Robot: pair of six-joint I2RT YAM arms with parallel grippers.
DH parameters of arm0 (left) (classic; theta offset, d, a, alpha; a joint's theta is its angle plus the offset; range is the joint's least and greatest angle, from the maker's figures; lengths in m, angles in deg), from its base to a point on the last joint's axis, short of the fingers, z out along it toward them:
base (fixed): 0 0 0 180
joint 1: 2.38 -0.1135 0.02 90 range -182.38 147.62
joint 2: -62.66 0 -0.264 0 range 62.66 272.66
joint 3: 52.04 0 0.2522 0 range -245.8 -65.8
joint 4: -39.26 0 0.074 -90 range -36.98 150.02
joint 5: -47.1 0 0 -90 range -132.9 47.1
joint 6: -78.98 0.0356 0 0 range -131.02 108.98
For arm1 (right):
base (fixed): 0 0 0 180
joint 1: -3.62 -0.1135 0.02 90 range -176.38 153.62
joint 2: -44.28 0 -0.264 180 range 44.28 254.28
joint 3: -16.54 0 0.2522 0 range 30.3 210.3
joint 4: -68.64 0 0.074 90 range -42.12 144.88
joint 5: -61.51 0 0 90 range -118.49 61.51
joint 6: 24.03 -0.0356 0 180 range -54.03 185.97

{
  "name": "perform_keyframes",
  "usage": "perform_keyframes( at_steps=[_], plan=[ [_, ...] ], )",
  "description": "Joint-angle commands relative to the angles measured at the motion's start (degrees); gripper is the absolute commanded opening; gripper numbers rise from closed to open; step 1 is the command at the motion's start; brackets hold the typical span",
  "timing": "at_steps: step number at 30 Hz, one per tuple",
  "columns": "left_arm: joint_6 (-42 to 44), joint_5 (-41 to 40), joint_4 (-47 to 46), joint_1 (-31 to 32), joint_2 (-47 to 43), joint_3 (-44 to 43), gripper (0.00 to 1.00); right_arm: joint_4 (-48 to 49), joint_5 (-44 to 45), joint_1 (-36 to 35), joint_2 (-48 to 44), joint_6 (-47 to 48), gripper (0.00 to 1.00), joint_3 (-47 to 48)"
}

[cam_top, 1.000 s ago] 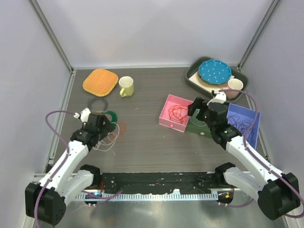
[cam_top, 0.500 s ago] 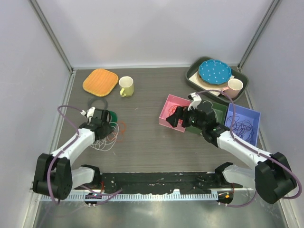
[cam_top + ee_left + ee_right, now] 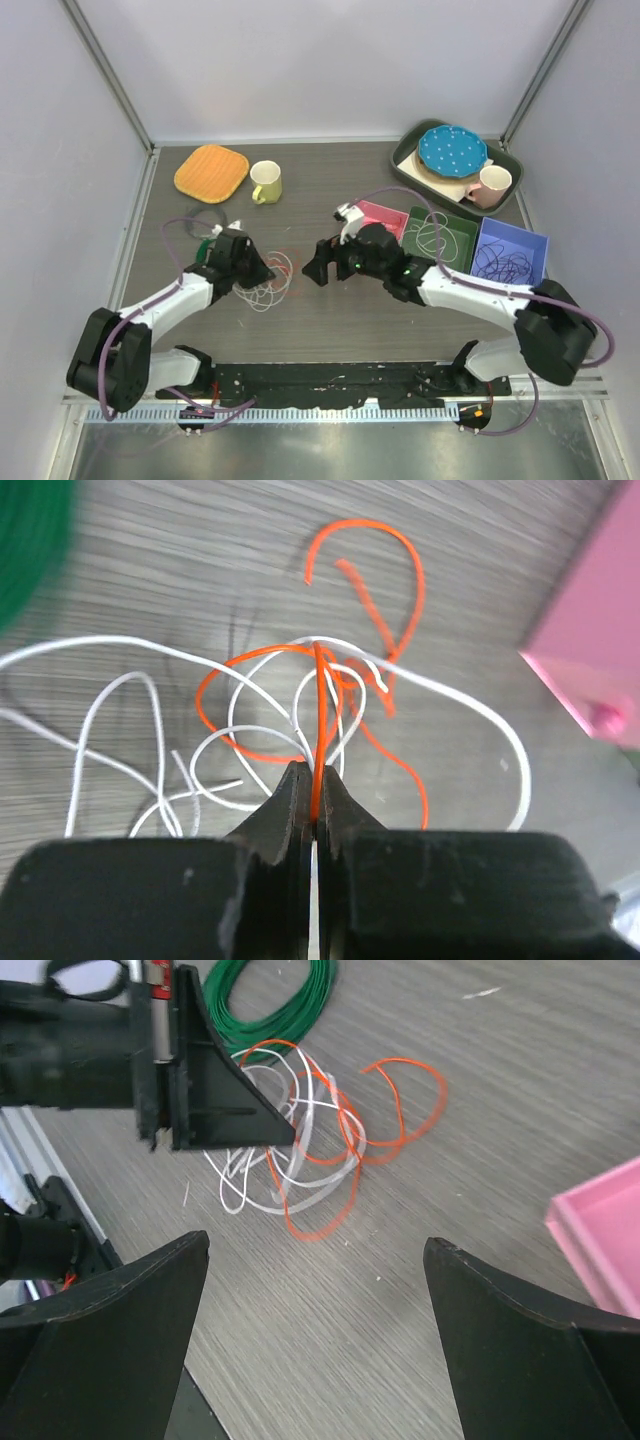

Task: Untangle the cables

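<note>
Grey wood-grain table (image 3: pixel 330 320) is seen from above, with both arms reached in toward centre frame.

Right gripper (image 3: pixel 318 268) is held just right of the cables (image 3: pixel 272 285). Its jaws are spread wide and nothing is gripped. In the right wrist view (image 3: pixel 315 1250) the cables (image 3: pixel 310 1150) are seen beyond the fingertips, untouched.

Left gripper (image 3: pixel 262 272) is set at the left edge of the cables, with its jaws pinched shut on one orange strand (image 3: pixel 318 730) and one white strand. In the left wrist view (image 3: pixel 312 785) the orange strand is seen running straight up out of the closed tips into the knot.

Three boxes are lined up right of centre: pink box (image 3: pixel 375 212), green box (image 3: pixel 413 213) with white loops inside, and blue box (image 3: pixel 520 232) with dark loops inside.

Green wound coil (image 3: pixel 290 1000) is seen at the top of the right wrist view, just behind the cables.

The cables lie flat on the table, lower left of centre in the top view. White loops (image 3: pixel 110 730) are spread toward the left and orange loops are crossed over them. One open orange hook (image 3: pixel 390 590) is pointed to the upper right.
</note>
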State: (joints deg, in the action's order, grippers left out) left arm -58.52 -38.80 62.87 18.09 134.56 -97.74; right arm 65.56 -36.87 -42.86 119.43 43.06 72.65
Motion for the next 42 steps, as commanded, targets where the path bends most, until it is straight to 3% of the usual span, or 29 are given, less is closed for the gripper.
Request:
perform_keyframes(
  at_steps=[1, 5, 7, 11, 13, 14, 19, 20, 22, 28, 33, 38, 42],
  plan=[
    [-2.1, 4.3, -8.3, 6.3, -4.6, 0.7, 0.0, 3.1, 10.3, -5.7, 6.6, -2.0, 0.93, 4.5],
    [-4.1, 2.9, -9.6, 8.8, -5.9, 1.8, 0.0, 0.5, 19.2, -9.0, 12.3, -4.8, 0.86, 8.2],
    [-4.3, 2.7, -9.6, 9.0, -5.6, 2.1, 0.0, 0.3, 21.3, -10.0, 14.8, -5.6, 0.75, 8.9],
    [-4.4, 3.4, -11.6, 9.0, -5.4, 2.8, 0.0, -1.4, 24.6, -11.8, 17.5, -6.9, 0.7, 11.0],
    [-4.5, 3.7, -12.4, 9.1, -5.5, 3.2, 0.0, -0.7, 24.7, -12.1, 18.4, -7.4, 0.58, 11.0],
    [-4.5, 3.9, -12.5, 9.1, -5.5, 3.3, 0.0, -0.3, 25.6, -12.6, 18.4, -8.4, 0.42, 11.0],
    [-4.2, 4.2, -12.6, 9.1, -6.3, 4.0, 0.0, 0.7, 24.7, -12.8, 18.9, -9.2, 0.14, 11.4],
    [-3.9, 3.4, -12.1, 9.0, -7.0, 4.1, 0.0, 1.6, 24.6, -12.9, 18.7, -9.4, 0.01, 10.9],
    [-3.2, 2.1, -10.3, 9.1, -8.1, 4.0, 0.0, 2.3, 25.0, -12.8, 18.2, -10.0, 0.01, 9.9],
    [-1.0, -13.4, 2.9, 9.0, -13.7, 1.4, 0.0, 2.7, 32.4, -12.9, 9.9, -8.4, 0.01, 5.4],
    [-3.3, -24.2, 11.1, 6.3, -18.4, 1.5, 0.0, -7.1, 42.9, -12.9, -1.7, -5.2, 0.01, 4.1],
    [-5.1, -29.0, 15.8, -0.9, -22.7, 2.4, 0.0, -20.9, 58.6, -12.1, -12.2, -3.7, 0.01, 6.1],
    [-6.0, -25.6, 15.6, -7.2, -22.4, 4.1, 0.01, -28.4, 68.3, -9.9, -16.3, -3.7, 0.01, 9.1]
  ],
)
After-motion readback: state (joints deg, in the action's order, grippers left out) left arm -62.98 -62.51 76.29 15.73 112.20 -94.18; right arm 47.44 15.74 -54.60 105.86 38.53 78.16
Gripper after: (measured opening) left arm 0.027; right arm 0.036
